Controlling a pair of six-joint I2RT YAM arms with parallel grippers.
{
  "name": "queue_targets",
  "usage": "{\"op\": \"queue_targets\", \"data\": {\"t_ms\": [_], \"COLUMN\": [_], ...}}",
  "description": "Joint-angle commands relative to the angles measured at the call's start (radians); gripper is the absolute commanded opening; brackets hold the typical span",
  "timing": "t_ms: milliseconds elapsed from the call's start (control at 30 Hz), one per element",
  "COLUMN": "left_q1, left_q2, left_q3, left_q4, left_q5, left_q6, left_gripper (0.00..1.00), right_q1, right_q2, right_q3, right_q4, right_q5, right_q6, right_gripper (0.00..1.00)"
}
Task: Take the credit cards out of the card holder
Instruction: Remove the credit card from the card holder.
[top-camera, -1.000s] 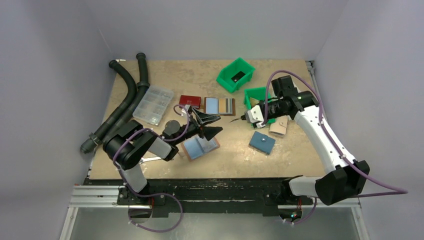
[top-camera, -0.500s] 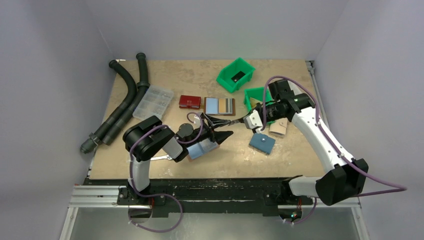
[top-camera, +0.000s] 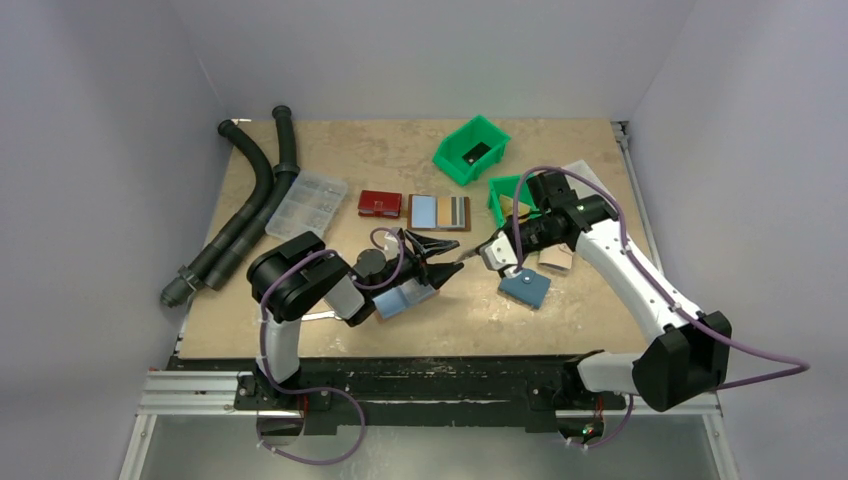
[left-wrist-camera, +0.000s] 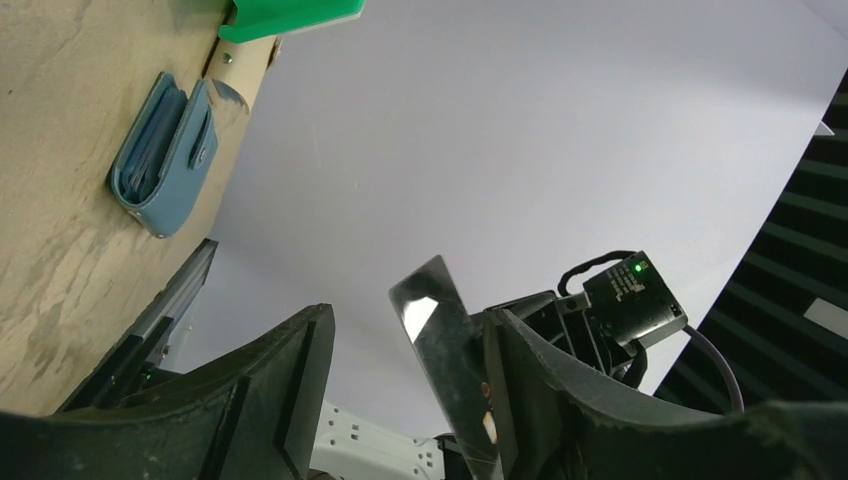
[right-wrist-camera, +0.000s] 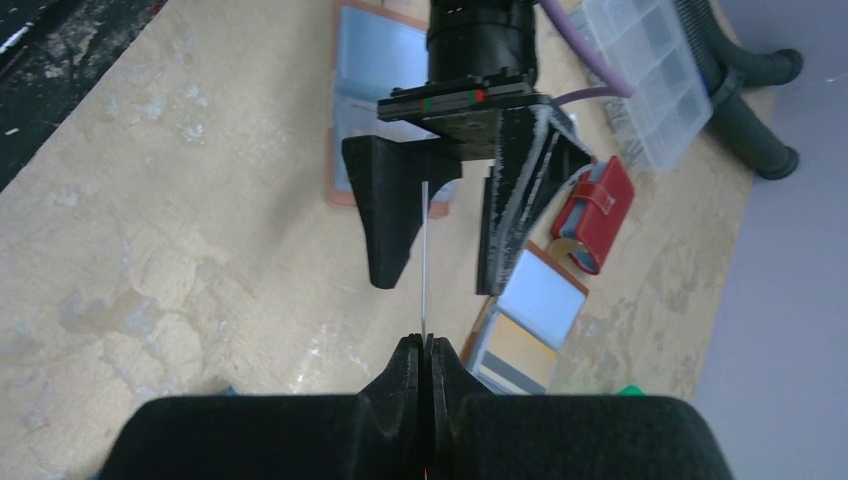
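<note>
Far to the left of the open brown card holder (top-camera: 398, 300), two black hoses (top-camera: 255, 200) run along the left edge of the table (top-camera: 380, 150). A clear compartment box (top-camera: 308, 208) lies between the hoses and the holder, further back. Straight behind the holder I see a red wallet (top-camera: 380, 203). Just right of that lies a second open brown wallet (top-camera: 440, 212), showing one light blue face and one grey striped face.

The card holder itself lies flat and open near the front edge, light blue pockets up, partly under my left arm. My left gripper (top-camera: 447, 262) sits over the holder's back right corner and points right, its fingers parted. A dark credit card (left-wrist-camera: 445, 350) stands edge-on between them, off the table and just right of the holder. In the right wrist view there is a clear gap between the card and one finger. On the other side the card runs close along the finger, and I cannot tell whether they touch.

My right gripper (right-wrist-camera: 425, 345), further right of the holder and facing the left one, is pinched tight on the card's end.

Right of the holder and just in front of that gripper lies a blue snap pouch (top-camera: 524, 287), with a tan pouch (top-camera: 556, 258) beyond it. Behind and to the right of the holder stands a green bin (top-camera: 450, 160) with a small dark item inside. A second green bin (top-camera: 497, 200) is partly hidden by my right arm.
</note>
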Motion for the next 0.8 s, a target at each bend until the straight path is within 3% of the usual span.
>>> {"op": "queue_targets", "data": {"t_ms": [0,467,767], "left_q1": [-0.006,-0.006,-0.008], "left_q2": [-0.018,-0.033,-0.038], "left_q3": [-0.003,-0.017,-0.011], "left_q4": [0.332,0.331,0.331], "left_q5": [-0.023,-0.022,-0.012], "left_q6": [-0.079,-0.071,-0.062], "left_gripper": [0.6,0.53,0.38], "right_q1": [0.017,0.021,0.044], "right_q2": [-0.01,-0.028,-0.018], "right_q3": [-0.032,-0.081,-0.119], "right_q4": [0.015,0.095,0.142], "right_q5": [0.024,0.034,0.051], "right_q6": [-0.016,0.039,0.056], "right_gripper": [0.0,0.0,0.0]}}
